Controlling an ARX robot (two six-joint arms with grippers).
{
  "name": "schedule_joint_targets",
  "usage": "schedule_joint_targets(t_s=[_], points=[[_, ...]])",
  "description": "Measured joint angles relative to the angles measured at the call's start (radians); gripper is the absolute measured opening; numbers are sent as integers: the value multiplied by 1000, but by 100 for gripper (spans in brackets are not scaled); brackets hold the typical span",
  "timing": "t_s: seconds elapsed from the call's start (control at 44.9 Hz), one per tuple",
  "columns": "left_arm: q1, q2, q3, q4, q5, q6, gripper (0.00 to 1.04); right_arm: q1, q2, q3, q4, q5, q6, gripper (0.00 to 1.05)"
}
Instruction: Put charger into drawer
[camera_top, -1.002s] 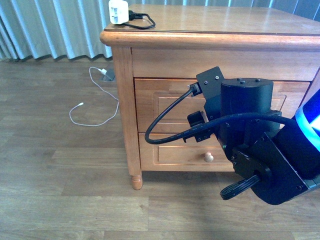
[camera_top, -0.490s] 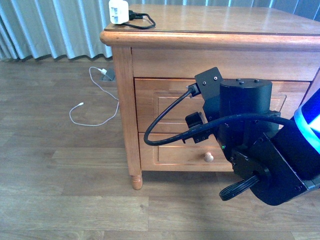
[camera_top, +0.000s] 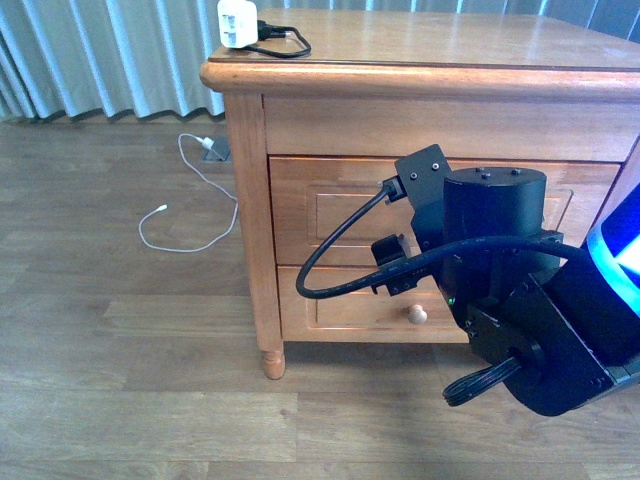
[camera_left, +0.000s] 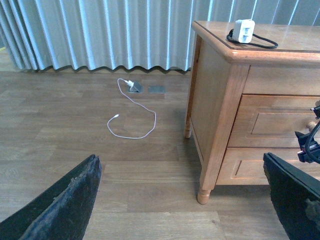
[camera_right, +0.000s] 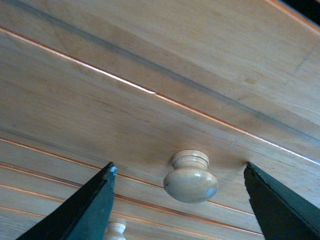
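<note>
The white charger (camera_top: 238, 22) with its black looped cable stands on the left corner of the cabinet top; the left wrist view also holds the charger (camera_left: 244, 31). The drawer (camera_top: 330, 200) is the upper one and sits shut. My right arm (camera_top: 490, 270) covers its middle in the front view. In the right wrist view the drawer's round wooden knob (camera_right: 190, 179) lies between the fingers of my right gripper (camera_right: 182, 207), which is open, with a gap on both sides. My left gripper (camera_left: 180, 210) hangs open over the floor, left of the cabinet.
A thin white cable (camera_top: 185, 215) lies on the wooden floor near a floor socket (camera_left: 135, 87). Grey curtains (camera_top: 100, 60) hang behind. The lower drawer has its own knob (camera_top: 417, 315). A cabinet leg (camera_top: 273, 362) stands at the front left corner.
My right arm has shifted slightly to the right in front of the drawer. The charger and the drawer have not moved.
</note>
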Motion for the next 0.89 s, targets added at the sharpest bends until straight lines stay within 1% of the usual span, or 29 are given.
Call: schedule_joint_targets(t_s=[0.312,0.334,0.356,0.378,0.89], points=[[0,0,0,0,0,0,99,-1,1,6,0,6,0,32],[0,0,0,0,0,0,99,-1,1,6,0,6,0,30],[0,0,0,0,0,0,99,-2,1,6,0,5,-1,26],[0,0,0,0,0,0,99,-2,1,6,0,5,-1,25],[0,0,0,0,0,0,99,-2,2,6,0,9,-1,23]])
